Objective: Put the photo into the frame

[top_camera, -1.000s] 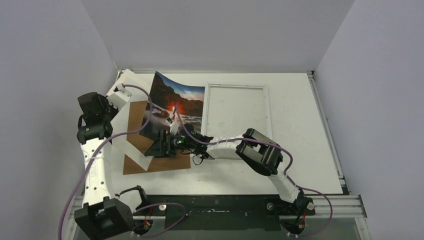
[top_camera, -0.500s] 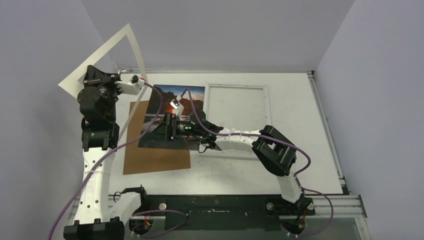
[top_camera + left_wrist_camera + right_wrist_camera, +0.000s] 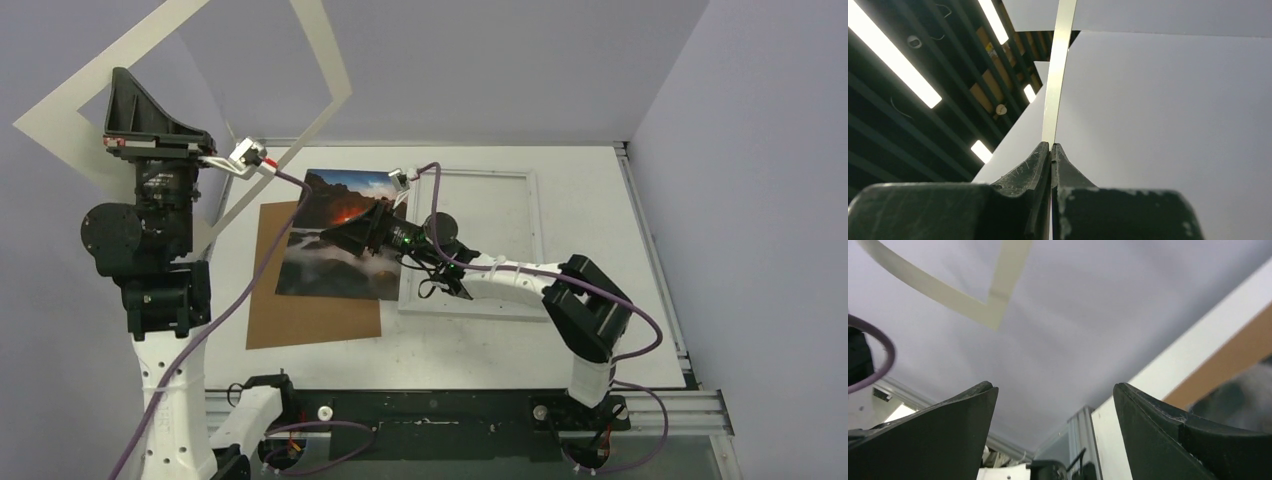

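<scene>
Your left claw (image 3: 1050, 147) is pinched tight on one strip of the pale mat (image 3: 1058, 75). In the left wrist view the strip stands edge-on, rising straight out of the closed tips. From above, that claw (image 3: 122, 85) sits high on the raised left arm, well over the left edge of the table (image 3: 600, 250). The mat (image 3: 322, 50) hangs in the air around it as an open rectangle, tilted and clear of everything below.

Your right claw (image 3: 1054, 390) is spread wide with nothing between its fingers (image 3: 948, 435). You see mostly the wall through the gap, with a corner of the mat (image 3: 993, 305) floating beyond. In the overhead view this claw (image 3: 345, 230) is over the photo (image 3: 330, 265), but you cannot tell whether it touches the print.

The photo lies flat, picture side up, with its left part over the brown backing board (image 3: 310, 320) and its right edge just beside the frame (image 3: 470, 172). The frame lies flat on the table to the right, and the photo is not inside it.
</scene>
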{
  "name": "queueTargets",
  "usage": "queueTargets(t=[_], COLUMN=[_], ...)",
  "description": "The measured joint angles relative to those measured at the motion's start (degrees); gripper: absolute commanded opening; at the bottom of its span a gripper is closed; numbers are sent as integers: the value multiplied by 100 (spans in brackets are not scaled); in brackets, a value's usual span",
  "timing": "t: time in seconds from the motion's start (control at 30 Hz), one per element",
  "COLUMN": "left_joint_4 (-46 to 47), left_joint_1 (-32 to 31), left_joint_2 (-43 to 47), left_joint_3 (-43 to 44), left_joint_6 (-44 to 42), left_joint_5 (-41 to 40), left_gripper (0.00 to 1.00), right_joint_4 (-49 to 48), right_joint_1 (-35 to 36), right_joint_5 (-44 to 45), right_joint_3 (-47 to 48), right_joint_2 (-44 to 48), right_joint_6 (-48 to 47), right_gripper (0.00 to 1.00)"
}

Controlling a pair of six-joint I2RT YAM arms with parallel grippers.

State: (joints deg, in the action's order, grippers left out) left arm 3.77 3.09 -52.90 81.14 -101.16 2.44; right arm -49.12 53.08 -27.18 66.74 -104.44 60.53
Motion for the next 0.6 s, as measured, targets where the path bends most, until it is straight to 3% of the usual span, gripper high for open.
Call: queueTargets(t=[0.27, 0.6], left_joint_4=[17, 50], left_joint_1=[0, 0], left_joint_2=[313, 603], left_joint_3=[11, -22], left_joint_6=[142, 345], left_joint_5=[321, 581], left_gripper=[0, 0], right_joint_4=[-2564, -3246], right_joint_1=[90, 313], right_joint_5=[638, 997], right_joint_3=[81, 2052], right_joint_2=[-468, -1919], right_joint_6=[118, 428], right_gripper=[90, 90])
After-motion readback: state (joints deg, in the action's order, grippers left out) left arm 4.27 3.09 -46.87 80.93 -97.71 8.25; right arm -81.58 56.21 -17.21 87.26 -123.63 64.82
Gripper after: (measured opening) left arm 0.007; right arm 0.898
